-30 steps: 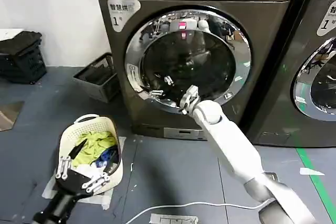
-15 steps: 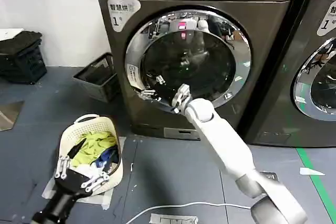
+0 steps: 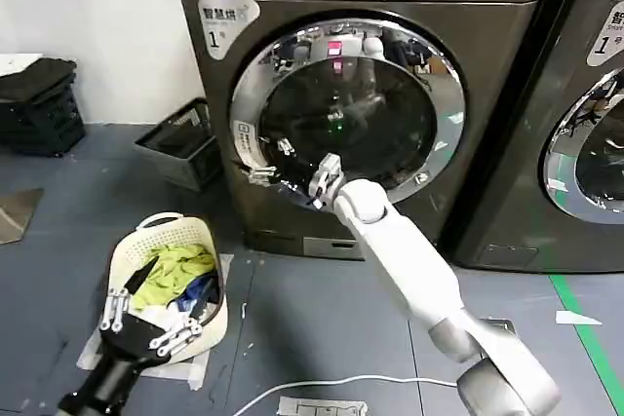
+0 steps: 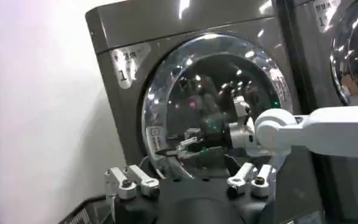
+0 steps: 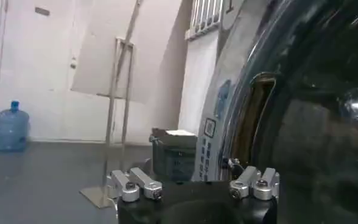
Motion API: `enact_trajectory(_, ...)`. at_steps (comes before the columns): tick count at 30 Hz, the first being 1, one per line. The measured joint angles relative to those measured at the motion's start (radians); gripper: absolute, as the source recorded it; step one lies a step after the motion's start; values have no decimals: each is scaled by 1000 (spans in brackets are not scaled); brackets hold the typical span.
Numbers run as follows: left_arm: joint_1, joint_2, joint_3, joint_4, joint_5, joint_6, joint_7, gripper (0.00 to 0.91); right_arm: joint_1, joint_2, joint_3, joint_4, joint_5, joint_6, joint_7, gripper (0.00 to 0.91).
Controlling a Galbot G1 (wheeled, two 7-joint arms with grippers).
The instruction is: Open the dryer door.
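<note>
The dryer (image 3: pixel 292 114) stands upright at the far side of the floor, its front facing the robot, a white "1" sticker (image 3: pixel 222 24) at its 10 o'clock corner. The door (image 3: pixel 346 114) covers most of that front: a round chrome ring around dark glass, so it has no long axis to speak of, and its face points out toward the robot, turned slightly toward the robot's right. Its rim at about 8 o'clock sits flush against the machine front. In the right wrist view a handle recess shows in the ring's inner edge (the door is still shut).

The right gripper (image 3: pixel 292 169) reaches in from 5 o'clock on its white arm (image 3: pixel 409 270) and sits at the door's 7 to 8 o'clock rim, beside the small label there. In the left wrist view its fingers (image 4: pixel 185 146) lie against the lower ring; they are open, not pinching the rim.

The left gripper (image 3: pixel 146 323) hangs low at 7 o'clock, well apart from the dryer, its fingers spread wide and holding nothing, above a white basket (image 3: pixel 132 250) of bright clothes on the grey floor (image 3: pixel 292 328).
</note>
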Motion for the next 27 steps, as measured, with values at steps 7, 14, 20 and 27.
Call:
enact_trajectory(7, -2, 1, -2, 0, -2, 0, 0, 907, 0, -5, -4, -1, 1, 11, -53, 907)
enact_trajectory(14, -15, 10, -22, 0, -23, -1, 0, 907, -5, -36, -21, 19, 38, 43, -128, 907)
enact_trajectory(20, -38, 33, -67, 0, -96, -3, 13, 907, -16, -73, -43, 48, 84, 75, -187, 907)
enact_trajectory(27, -79, 65, -161, 41, -198, 10, 58, 907, -25, -114, -65, 74, 147, 117, -278, 907)
